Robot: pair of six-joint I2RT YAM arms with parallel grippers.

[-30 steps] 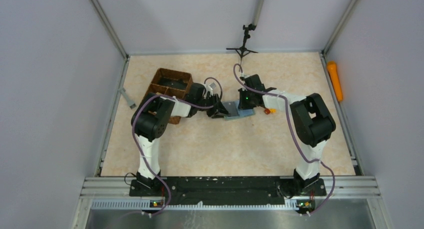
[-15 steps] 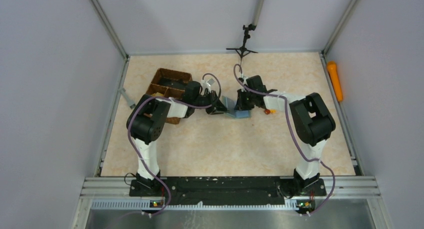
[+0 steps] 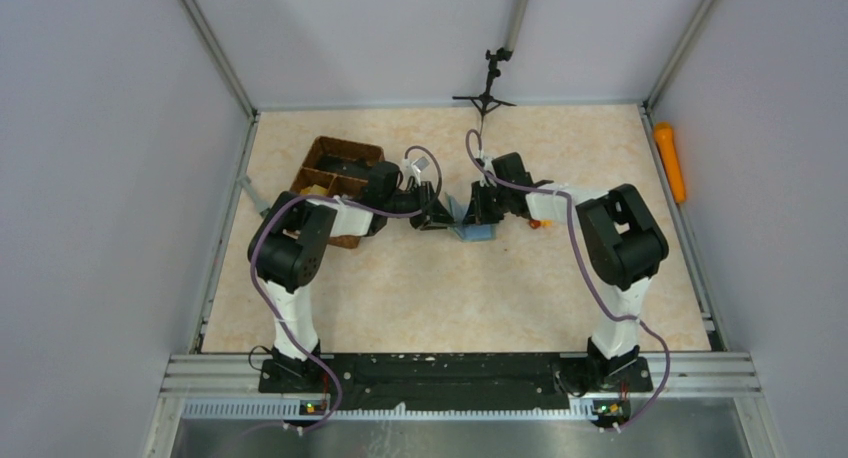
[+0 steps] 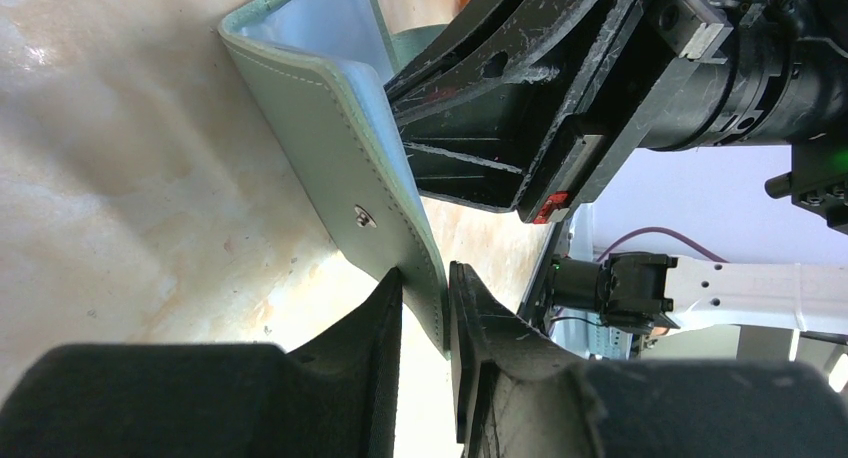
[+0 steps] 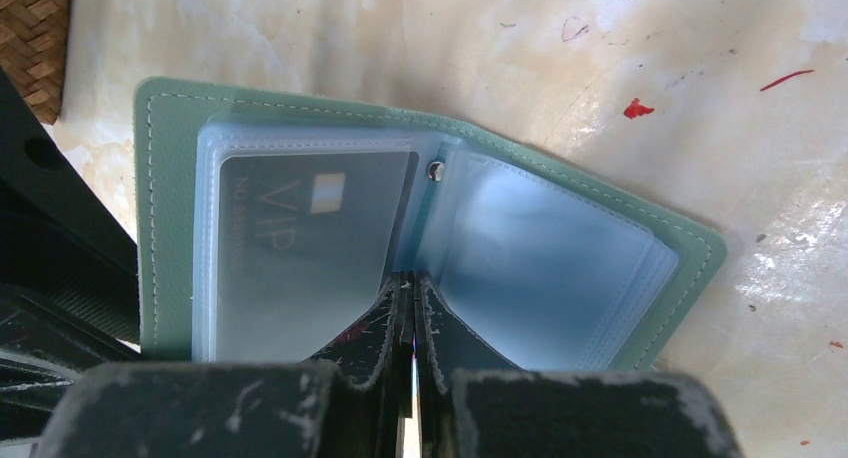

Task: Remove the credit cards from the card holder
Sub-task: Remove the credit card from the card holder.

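Left gripper (image 4: 427, 278) pinches the stitched card holder (image 4: 350, 158) flap; right gripper (image 5: 412, 283) closed tight; 1 dark credit card (image 5: 300, 238) blurred under frosted plastic, left of frame.

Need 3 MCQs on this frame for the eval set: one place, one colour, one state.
1. Where is the VIP card? A) sleeved inside the card holder B) lying loose C) held aloft
2. Cover colour? A) orange B) grey-green C) black
3. The card holder is: A) snapped closed B) rolled up C) folded open

1A: the right wrist view shows it behind clear plastic.
2B: the stitched cover edge is grey-green.
3C: both inner halves show.
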